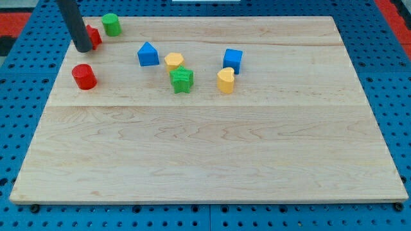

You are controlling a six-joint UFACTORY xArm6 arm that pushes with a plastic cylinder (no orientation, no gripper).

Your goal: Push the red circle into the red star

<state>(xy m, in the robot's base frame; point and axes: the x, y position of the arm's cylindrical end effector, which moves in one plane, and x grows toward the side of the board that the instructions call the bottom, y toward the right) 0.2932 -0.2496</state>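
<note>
The red circle [83, 76] stands near the board's left edge, towards the view's top. The red star [94, 36] lies above it, close to the top left corner, and is partly hidden by my rod. My tip [83, 48] rests on the board just left of and touching or nearly touching the red star, about a block's width above the red circle. The two red blocks are apart.
A green cylinder [112, 24] stands right of the red star. A blue block [148, 54], a yellow block [173, 61], a green star [182, 79], a yellow heart-like block [225, 81] and a blue cube [232, 60] cluster in the upper middle. The wooden board [212, 154] lies on a blue pegboard.
</note>
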